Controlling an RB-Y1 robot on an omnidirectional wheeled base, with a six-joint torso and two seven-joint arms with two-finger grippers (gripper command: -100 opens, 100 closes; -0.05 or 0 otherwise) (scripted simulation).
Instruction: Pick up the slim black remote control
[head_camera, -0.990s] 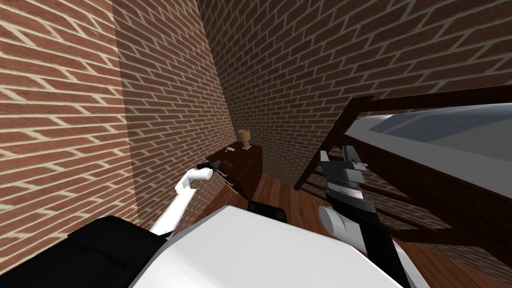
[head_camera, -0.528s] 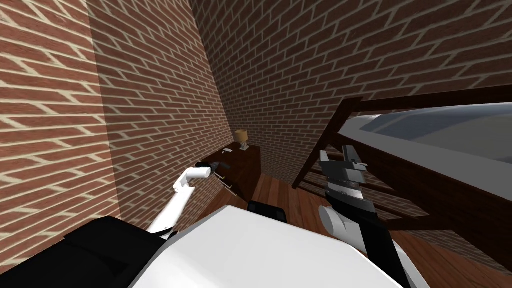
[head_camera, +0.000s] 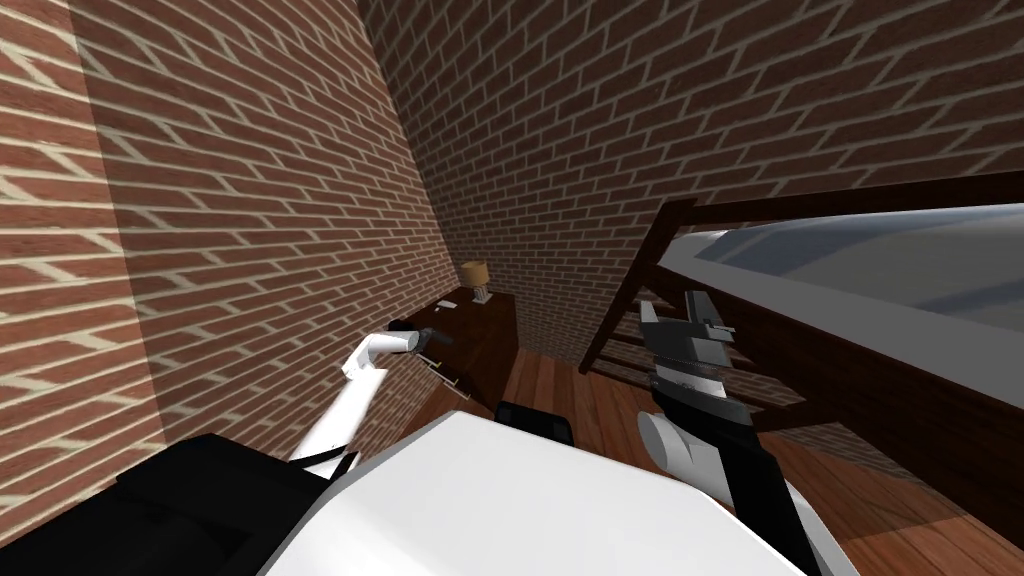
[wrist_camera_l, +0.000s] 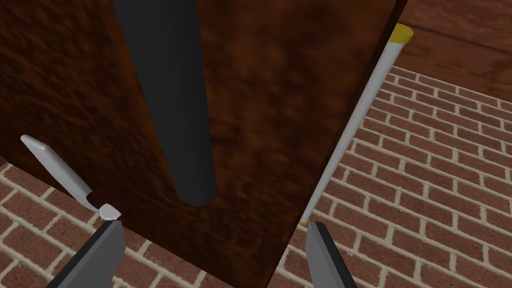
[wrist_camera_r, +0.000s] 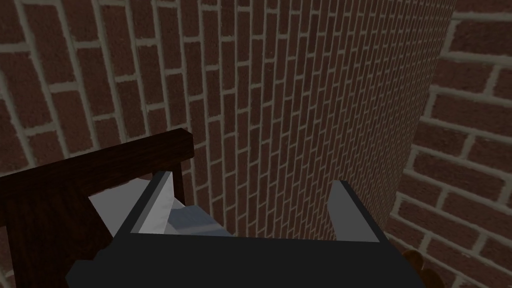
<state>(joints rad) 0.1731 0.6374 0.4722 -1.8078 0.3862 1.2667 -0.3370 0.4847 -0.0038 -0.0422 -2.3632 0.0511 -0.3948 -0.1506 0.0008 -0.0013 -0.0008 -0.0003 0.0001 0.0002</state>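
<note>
Left end effector (wrist_camera_l: 212, 250) open above the remote, no grasp yet.
Over the last second the whole head view has slid, so that is my own body turning. The dark brown wooden nightstand (head_camera: 490, 330) now sits a bit further left, and my left arm stays over it. The slim black round-ended remote control (wrist_camera_l: 170, 100) lies flat on the nightstand's surface, its near end in line with the gap between my spread fingers, not touching them. I judge the alignment good for closing across its width. The right end effector (wrist_camera_r: 252, 180) is open and idle by the dark bed frame (head_camera: 640, 290).
</note>
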